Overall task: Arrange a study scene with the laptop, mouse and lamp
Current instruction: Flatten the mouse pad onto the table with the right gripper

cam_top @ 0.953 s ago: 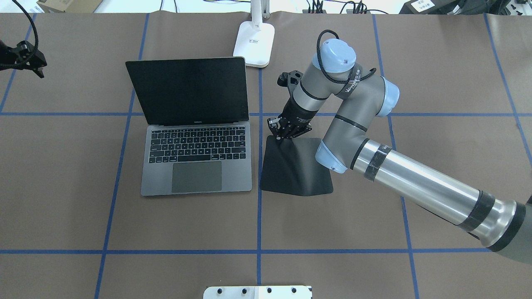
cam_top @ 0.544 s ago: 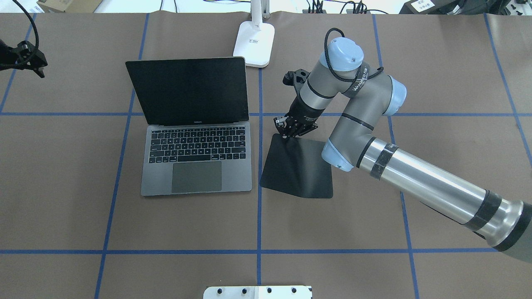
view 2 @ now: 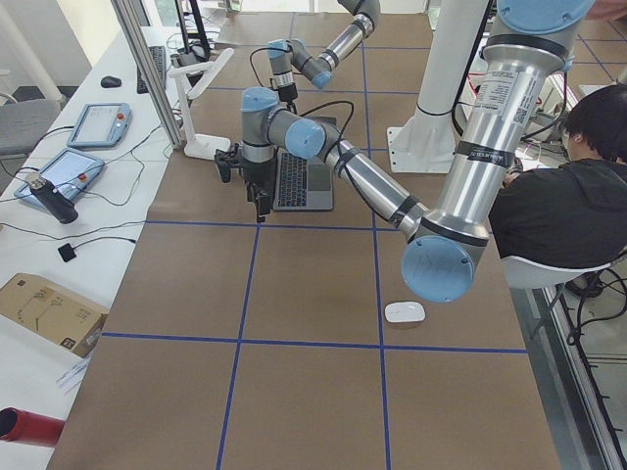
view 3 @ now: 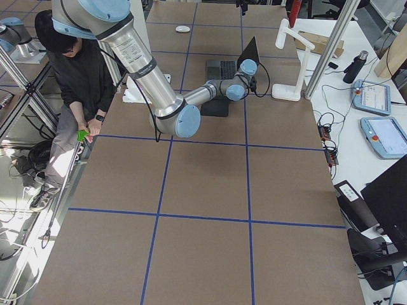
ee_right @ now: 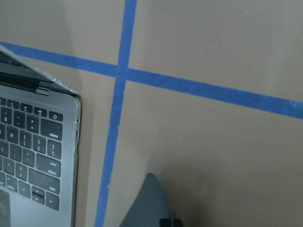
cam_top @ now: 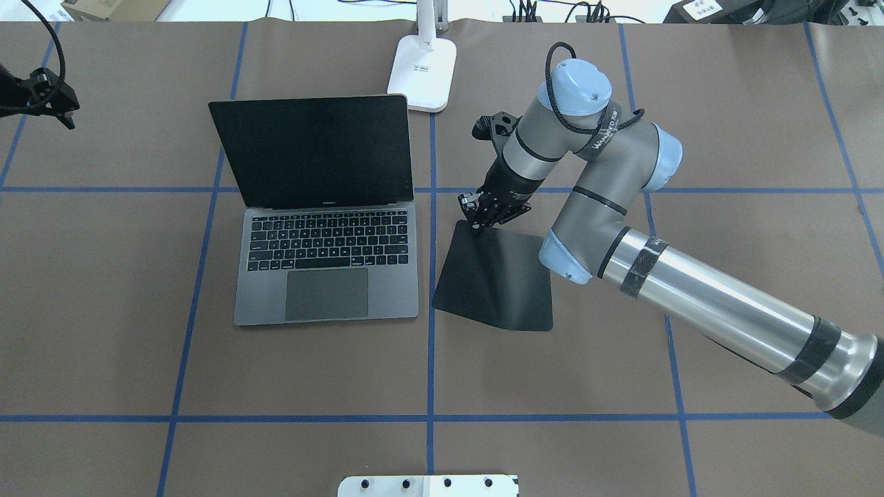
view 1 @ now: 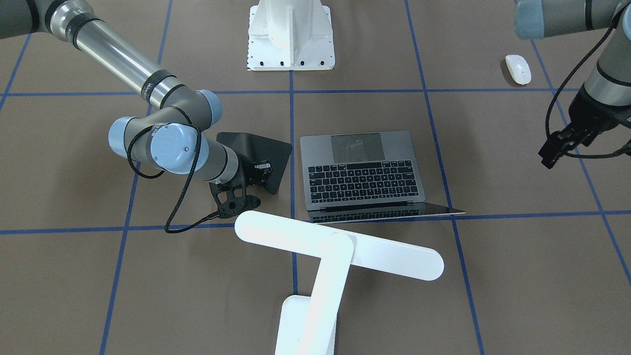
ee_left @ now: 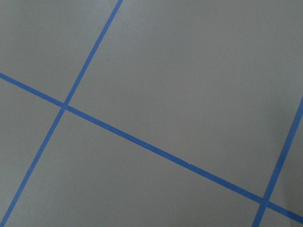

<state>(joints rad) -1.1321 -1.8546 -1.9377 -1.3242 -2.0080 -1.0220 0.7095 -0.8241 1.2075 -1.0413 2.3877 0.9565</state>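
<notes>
The laptop (cam_top: 324, 290) sits open mid-bench, with a grey deck and a dark screen. The lamp (cam_top: 423, 69) stands at its 1 o'clock. A black mouse pad (cam_top: 494, 283) lies at 3 o'clock, its far corner pinched in the right claw (cam_top: 476, 223). Only the front, left and right views show the white mouse (view 1: 518, 69), well apart. The left claw (view 1: 548, 157) is wide open.

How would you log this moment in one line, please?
right gripper: gripping mouse pad corner | left gripper: hovering | mouse: off pad | laptop: open | lamp: standing
</notes>
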